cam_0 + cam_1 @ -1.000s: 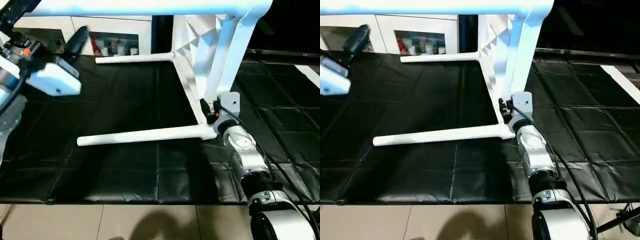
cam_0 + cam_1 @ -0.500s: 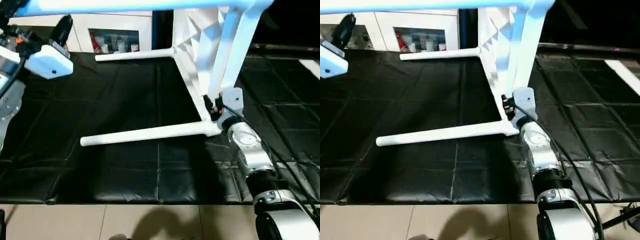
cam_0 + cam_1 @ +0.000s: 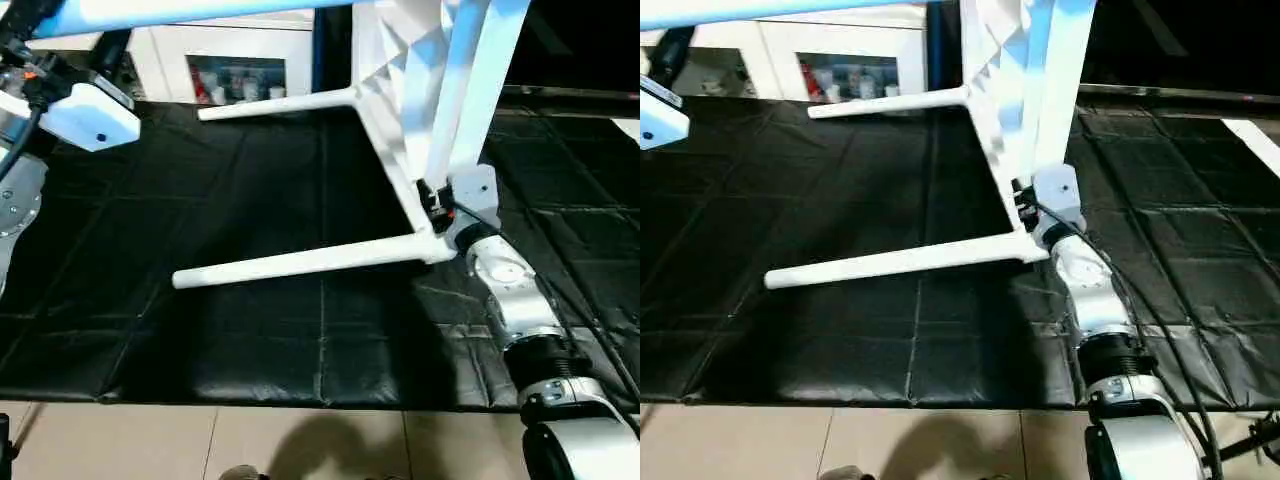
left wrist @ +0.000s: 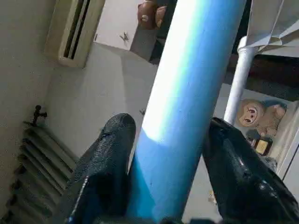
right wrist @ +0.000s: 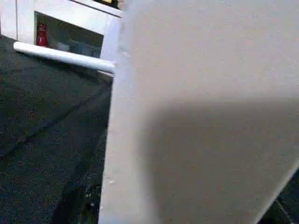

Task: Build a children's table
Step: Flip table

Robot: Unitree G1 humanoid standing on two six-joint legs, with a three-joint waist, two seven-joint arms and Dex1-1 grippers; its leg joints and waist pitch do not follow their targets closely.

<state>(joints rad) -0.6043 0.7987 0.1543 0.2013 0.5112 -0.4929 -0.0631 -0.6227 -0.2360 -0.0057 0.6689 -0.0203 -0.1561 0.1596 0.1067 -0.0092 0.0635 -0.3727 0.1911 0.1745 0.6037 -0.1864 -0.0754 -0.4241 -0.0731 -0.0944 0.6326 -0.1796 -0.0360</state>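
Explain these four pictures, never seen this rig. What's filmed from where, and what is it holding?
It is a humanoid robot with two arms, each ending in a two-fingered tool. The two wide pictures come from its head, looking down past its forearms. A white children's table lies tipped on its side on a black mat, with a white cabinet behind. The other two pictures come from wrist cameras. The left one shows the left tool at the raised leg. The right tool sits at the tabletop's edge by the lower leg. The right tool grips the table; whether the left grips firmly, I cannot tell.
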